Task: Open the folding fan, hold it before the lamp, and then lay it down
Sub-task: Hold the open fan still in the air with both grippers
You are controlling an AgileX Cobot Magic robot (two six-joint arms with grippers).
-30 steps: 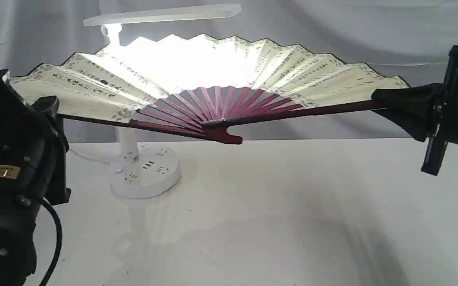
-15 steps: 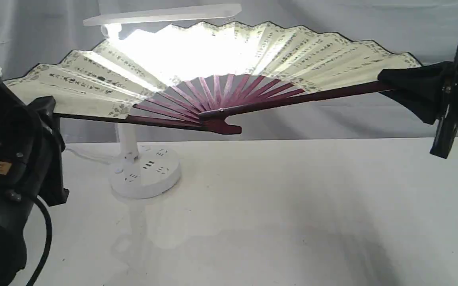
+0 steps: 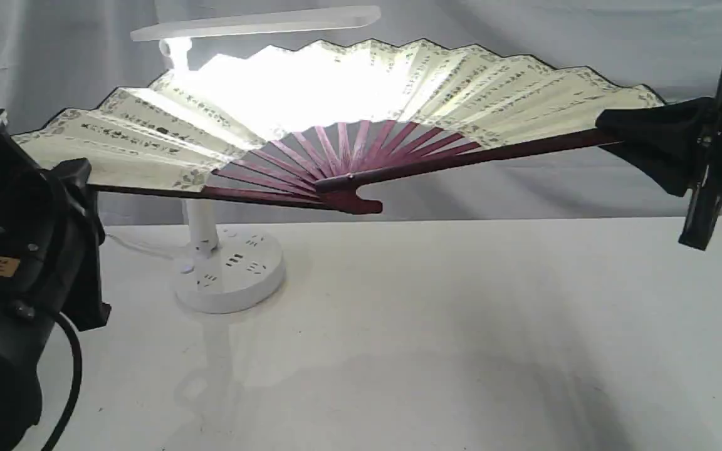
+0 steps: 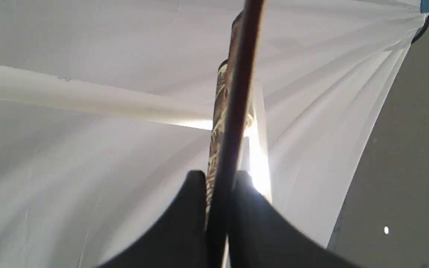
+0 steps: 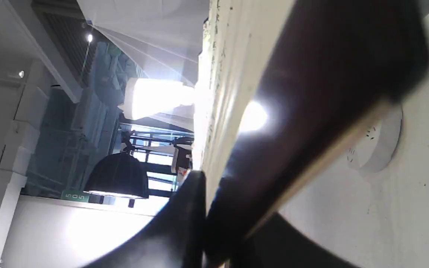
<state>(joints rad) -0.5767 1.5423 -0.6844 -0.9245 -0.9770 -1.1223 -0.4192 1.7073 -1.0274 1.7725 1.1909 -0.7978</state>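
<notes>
Observed from the front: the folding fan (image 3: 492, 88) was held clear above the table (image 3: 461, 338), spread wide in front of the lamp (image 3: 229, 275), its upper edge just beneath the lamp's long flat head. The left gripper (image 3: 79, 178) was clamped on one dark guard and the right gripper (image 3: 605, 134) on the other; both wrist views showed the fingers pinching the guard edge-on. The right end sat higher than the left, with the pivot hanging lowest between them. Risks, in my judgement: should the arms draw further apart, the pleated paper could tear along a fold or pull off its ribs (image 3: 348, 150); should they descend unevenly, the span could twist and a smooth, narrow guard could slip from the pads; any lift could knock the top edge against the lamp head and tip the slim stem. Materials: thin cream paper, matt, sharply creased, translucent where the light burned through, printed with dark script columns and a grey patterned border; slender maroon wooden ribs, lightly glossy; the lamp in white moulded plastic with a round socketed base; the table pale and faintly scuffed
</notes>
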